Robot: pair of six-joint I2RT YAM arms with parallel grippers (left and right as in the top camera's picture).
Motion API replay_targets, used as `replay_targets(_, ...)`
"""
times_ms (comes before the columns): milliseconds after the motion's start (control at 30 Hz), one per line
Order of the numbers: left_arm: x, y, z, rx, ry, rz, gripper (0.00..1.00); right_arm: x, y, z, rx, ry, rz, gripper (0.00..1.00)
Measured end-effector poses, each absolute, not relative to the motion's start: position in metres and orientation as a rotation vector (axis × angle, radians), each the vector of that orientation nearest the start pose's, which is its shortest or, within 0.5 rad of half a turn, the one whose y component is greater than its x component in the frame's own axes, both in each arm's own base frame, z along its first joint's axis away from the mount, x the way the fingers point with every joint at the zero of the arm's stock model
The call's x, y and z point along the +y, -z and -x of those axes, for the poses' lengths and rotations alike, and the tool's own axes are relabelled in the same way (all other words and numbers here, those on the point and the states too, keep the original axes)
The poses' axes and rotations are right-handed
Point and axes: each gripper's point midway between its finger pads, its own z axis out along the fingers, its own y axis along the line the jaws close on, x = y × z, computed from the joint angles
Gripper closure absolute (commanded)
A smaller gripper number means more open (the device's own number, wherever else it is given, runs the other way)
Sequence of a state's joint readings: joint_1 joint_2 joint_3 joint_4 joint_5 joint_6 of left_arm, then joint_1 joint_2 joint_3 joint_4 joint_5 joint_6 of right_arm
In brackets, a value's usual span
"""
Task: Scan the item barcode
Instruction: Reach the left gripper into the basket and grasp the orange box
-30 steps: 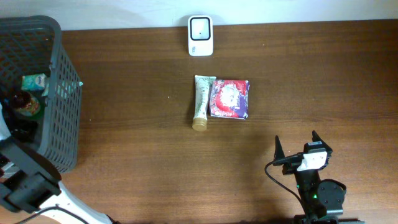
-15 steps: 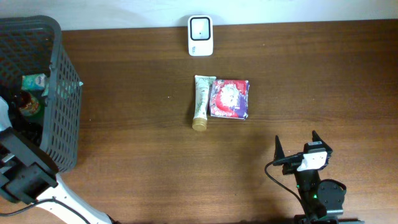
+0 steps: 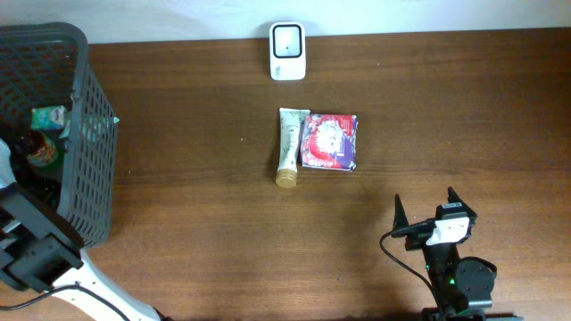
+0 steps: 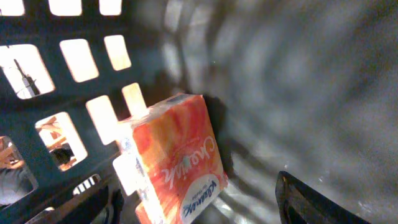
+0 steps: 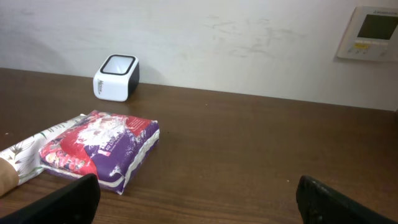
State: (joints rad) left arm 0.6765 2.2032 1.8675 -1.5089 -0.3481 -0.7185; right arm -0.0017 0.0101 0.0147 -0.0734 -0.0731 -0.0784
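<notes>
Left arm [image 3: 40,254] is shifting slightly beside the basket [image 3: 87,152]; its end effector [image 4: 202,208] is hovering spread inside the basket, facing the orange packet [image 4: 177,155]. Centring both fingers [image 4: 305,199] across the packet's narrow sides before closing seems wisest.

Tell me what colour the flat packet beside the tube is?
Red and purple, with white print; the soft plastic packet shows best in the right wrist view.

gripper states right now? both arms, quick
Left gripper: open over the orange pack in the basket, not clamped on it.
Right gripper: open, empty.
</notes>
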Motion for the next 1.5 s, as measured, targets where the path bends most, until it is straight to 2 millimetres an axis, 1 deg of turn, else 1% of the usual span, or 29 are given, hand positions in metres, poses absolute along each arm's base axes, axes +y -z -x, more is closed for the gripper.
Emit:
replay_targets(100, 0.270, -0.079, -0.249, 2.622, -0.559, 2.098, 0.29, 0.012, -0.160, -0.246, 1.635, 0.002, 0.119, 0.01)
replay_targets(267, 0.270, -0.074, -0.253, 2.614, -0.524, 2.096, 0.28, 0.012, -0.160, -0.246, 1.635, 0.001, 0.119, 0.01)
replay_targets(333, 0.266, -0.064, -0.250, 2.631, -0.522, 2.104, 0.29, 0.012, -0.160, -0.246, 1.635, 0.001, 0.119, 0.01)
replay_targets(400, 0.260, -0.054, -0.243, 2.660, -0.528, 2.117, 0.33, 0.012, -0.160, -0.246, 1.636, 0.001, 0.118, 0.01)
replay_targets(433, 0.259, -0.052, -0.241, 2.668, -0.530, 2.119, 0.38, 0.012, -0.160, -0.246, 1.635, 0.001, 0.119, 0.01)
replay_targets(467, 0.258, -0.050, -0.239, 2.676, -0.531, 2.120, 0.46, 0.012, -0.160, -0.246, 1.636, 0.001, 0.118, 0.01)
replay_targets(567, 0.259, -0.049, -0.238, 2.690, -0.546, 2.106, 0.60, 0.012, -0.160, -0.246, 1.635, 0.001, 0.119, 0.01)
replay_targets(600, 0.259, -0.049, -0.237, 2.691, -0.549, 2.105, 0.68, 0.012, -0.160, -0.246, 1.636, 0.001, 0.119, 0.01)
replay_targets(667, 0.261, -0.049, -0.239, 2.687, -0.552, 2.092, 0.97, 0.012, -0.160, -0.246, 1.635, 0.001, 0.119, 0.01)
replay_targets(700, 0.263, -0.048, -0.240, 2.673, -0.558, 2.090, 0.99, 0.012, -0.160, -0.246, 1.635, 0.001, 0.118, 0.01)
replay_targets(733, 0.264, -0.048, -0.242, 2.666, -0.557, 2.087, 0.95, 0.012, -0.160, -0.246, 1.635, 0.001, 0.118, 0.01)
replay_targets(800, 0.266, -0.047, -0.244, 2.653, -0.559, 2.084, 0.81, 0.012, -0.160, -0.246, 1.635, 0.001, 0.119, 0.01)
replay_targets(833, 0.267, -0.046, -0.245, 2.646, -0.558, 2.081, 0.64, 0.012, -0.160, -0.246, 1.635, 0.001, 0.118, 0.01)
replay_targets(867, 0.268, -0.046, -0.246, 2.640, -0.558, 2.080, 0.43, 0.012, -0.160, -0.246, 1.635, 0.001, 0.119, 0.01)
replay_targets(900, 0.269, -0.046, -0.246, 2.640, -0.557, 2.075, 0.34, 0.012, -0.160, -0.246, 1.635, 0.001, 0.119, 0.01)
replay_targets(933, 0.270, -0.045, -0.248, 2.631, -0.555, 2.074, 0.21, 0.012, -0.160, -0.246, 1.635, 0.001, 0.118, 0.01)
replay_targets(967, 0.270, -0.045, -0.248, 2.627, -0.556, 2.074, 0.13, 0.012, -0.160, -0.246, 1.636, 0.001, 0.119, 0.01)
replay_targets(1033, 0.270, -0.045, -0.248, 2.626, -0.555, 2.074, 0.10, 0.012, -0.160, -0.246, 1.635, 0.001, 0.119, 0.01)
replay_targets(1100, 0.271, -0.045, -0.249, 2.626, -0.555, 2.070, 0.10, 0.012, -0.160, -0.246, 1.636, 0.001, 0.119, 0.01)
replay_targets(1133, 0.271, -0.045, -0.249, 2.624, -0.553, 2.069, 0.14, 0.012, -0.160, -0.246, 1.635, 0.001, 0.119, 0.01)
replay_targets(1167, 0.272, -0.044, -0.251, 2.622, -0.551, 2.061, 0.25, 0.012, -0.160, -0.246, 1.636, 0.001, 0.119, 0.01)
replay_targets(1200, 0.273, -0.044, -0.252, 2.619, -0.546, 2.053, 0.34, 0.012, -0.160, -0.246, 1.635, 0.001, 0.118, 0.01)
replay_targets(1267, 0.274, -0.040, -0.258, 2.628, -0.513, 2.023, 0.37, 0.012, -0.160, -0.246, 1.635, 0.001, 0.119, 0.01)
replay_targets(1300, 0.274, -0.038, -0.258, 2.633, -0.505, 2.027, 0.42, 0.012, -0.160, -0.246, 1.635, 0.002, 0.118, 0.01)
replay_targets(1333, 0.273, -0.037, -0.259, 2.636, -0.503, 2.028, 0.60, 0.012, -0.160, -0.246, 1.635, 0.001, 0.119, 0.01)
replay_targets(1367, 0.273, -0.036, -0.259, 2.643, -0.499, 2.025, 0.81, 0.012, -0.160, -0.246, 1.635, 0.001, 0.118, 0.01)
replay_targets(1400, 0.273, -0.035, -0.259, 2.641, -0.499, 2.031, 0.92, 0.012, -0.160, -0.246, 1.635, 0.001, 0.119, 0.01)
replay_targets(1433, 0.273, -0.032, -0.258, 2.656, -0.500, 2.029, 0.99, 0.012, -0.160, -0.246, 1.635, 0.002, 0.119, 0.01)
replay_targets(1500, 0.272, -0.032, -0.253, 2.692, -0.531, 2.028, 1.00, 0.012, -0.160, -0.246, 1.635, 0.001, 0.119, 0.01)
